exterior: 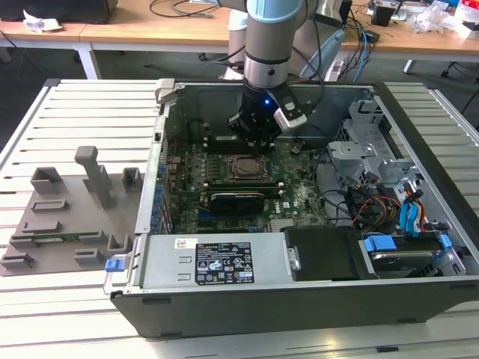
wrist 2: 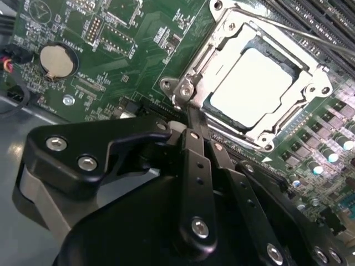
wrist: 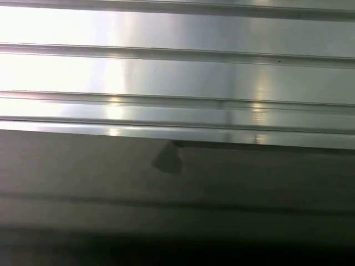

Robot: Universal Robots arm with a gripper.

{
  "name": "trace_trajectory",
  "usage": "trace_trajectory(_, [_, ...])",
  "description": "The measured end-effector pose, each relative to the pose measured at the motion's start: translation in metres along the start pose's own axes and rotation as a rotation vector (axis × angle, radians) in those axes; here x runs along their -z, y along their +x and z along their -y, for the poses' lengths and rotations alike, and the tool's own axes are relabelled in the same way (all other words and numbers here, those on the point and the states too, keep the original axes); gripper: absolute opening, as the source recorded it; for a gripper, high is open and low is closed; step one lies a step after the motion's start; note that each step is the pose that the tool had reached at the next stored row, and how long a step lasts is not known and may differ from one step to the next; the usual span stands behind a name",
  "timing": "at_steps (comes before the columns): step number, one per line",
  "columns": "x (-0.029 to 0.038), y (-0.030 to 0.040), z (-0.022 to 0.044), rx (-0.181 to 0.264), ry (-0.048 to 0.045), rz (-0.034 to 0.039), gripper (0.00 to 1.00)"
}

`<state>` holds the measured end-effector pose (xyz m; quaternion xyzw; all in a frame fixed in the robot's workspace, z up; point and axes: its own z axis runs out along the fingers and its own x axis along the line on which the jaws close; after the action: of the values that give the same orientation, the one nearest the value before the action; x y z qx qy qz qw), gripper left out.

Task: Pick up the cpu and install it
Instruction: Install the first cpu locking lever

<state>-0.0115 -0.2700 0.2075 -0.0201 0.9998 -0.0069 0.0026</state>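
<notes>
Grey tray [exterior: 67, 217] with upright holders lies on the slatted tabletop [exterior: 30, 134] near its edge at the exterior view's left, beside the open computer case [exterior: 299, 299], whose power supply carries a black-and-white label [exterior: 224, 262] plus a small white sticker, print too small to make out. Inside, the gripper [wrist 2: 191, 116] hangs over the green motherboard [wrist 2: 127, 50] with jaws closed on nothing, tips just beside the socket frame [wrist 2: 310, 88]. The cpu [wrist 2: 252, 86] sits in the socket, silvery top showing, frame around it; a coin battery [wrist 2: 55, 60] lies on the board well apart.
</notes>
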Motion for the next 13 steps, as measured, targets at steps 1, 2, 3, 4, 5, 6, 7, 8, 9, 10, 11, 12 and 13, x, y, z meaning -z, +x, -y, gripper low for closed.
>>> trace_trajectory(1, [0.0021,0.0,0.0002,0.0,0.0,0.0005,0.11])
trace_trajectory(2, [0.0045,0.0,0.0008,0.0,0.0001,0.0011,0.11])
trace_trajectory(3, [0.0048,0.0001,0.0019,0.0,0.0004,0.0012,0.11])
trace_trajectory(4, [0.0049,0.0001,0.0031,0.0,0.0012,0.0012,0.11])
trace_trajectory(5, [0.0049,0.0002,0.0058,0.0,0.0045,0.0009,0.11])
trace_trajectory(6, [0.0049,0.0003,0.0084,0.0,0.009,0.0007,0.11])
trace_trajectory(7, [0.0049,0.0005,0.0109,0.0,0.013,0.0006,0.11])
trace_trajectory(8, [0.0048,0.0006,0.0146,0.0,0.0191,0.0004,0.11])
trace_trajectory(9, [0.005,0.0008,0.0182,0.0,0.0269,0.0001,0.11])
trace_trajectory(10, [0.0068,0.0008,0.0216,0.0,0.038,-0.0003,0.11])
trace_trajectory(11, [0.0106,0.0009,0.023,0.0,0.0427,-0.0002,0.11])
trace_trajectory(12, [0.0148,0.001,0.0241,0.0,0.0461,0.0004,0.11])
trace_trajectory(13, [0.017,0.001,0.0245,0.0,0.0476,0.0006,0.11])
